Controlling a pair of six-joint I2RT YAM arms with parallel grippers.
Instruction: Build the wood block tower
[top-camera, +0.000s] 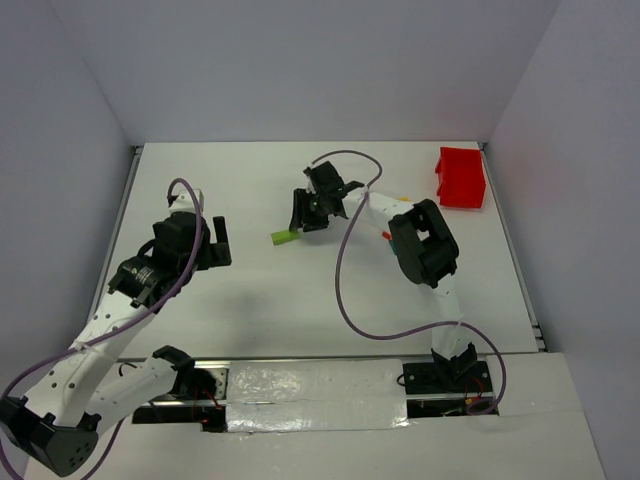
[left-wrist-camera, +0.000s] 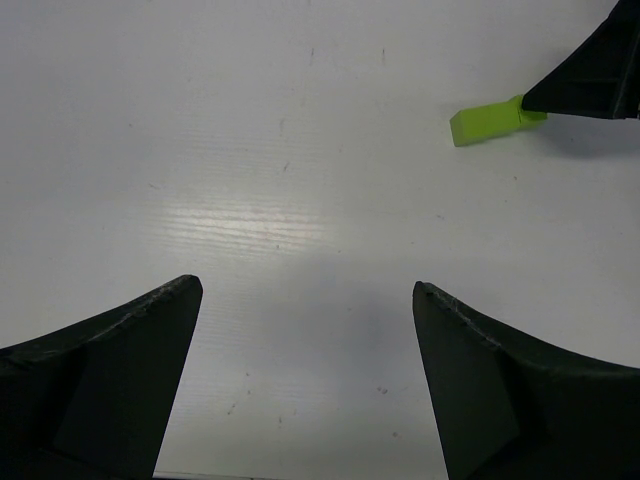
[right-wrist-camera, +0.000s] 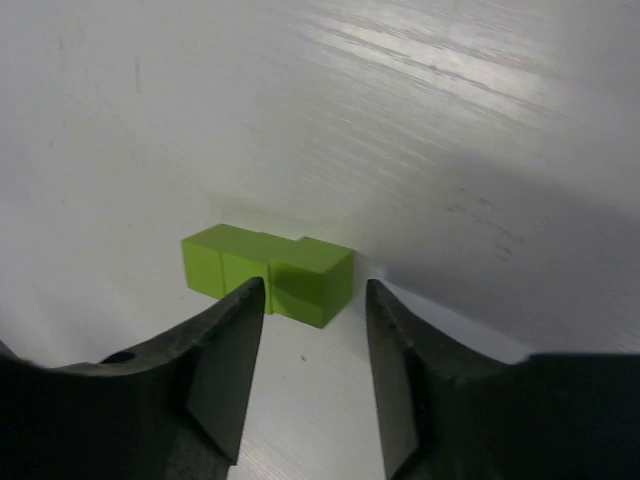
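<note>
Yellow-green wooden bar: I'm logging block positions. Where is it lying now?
In the top view, the yellow-green wooden bar lies flat on the white table near its middle, at the tips of the right pincer, well left of the red plastic bin.

The white desk (top-camera: 260, 290) carries a green bar (top-camera: 285, 237) lying flat, right at the tips of the right end effector (top-camera: 300, 222). A red bin (top-camera: 461, 178) sits well to that end effector's right, and a tiny red piece (top-camera: 385, 235) lies between them.
</note>
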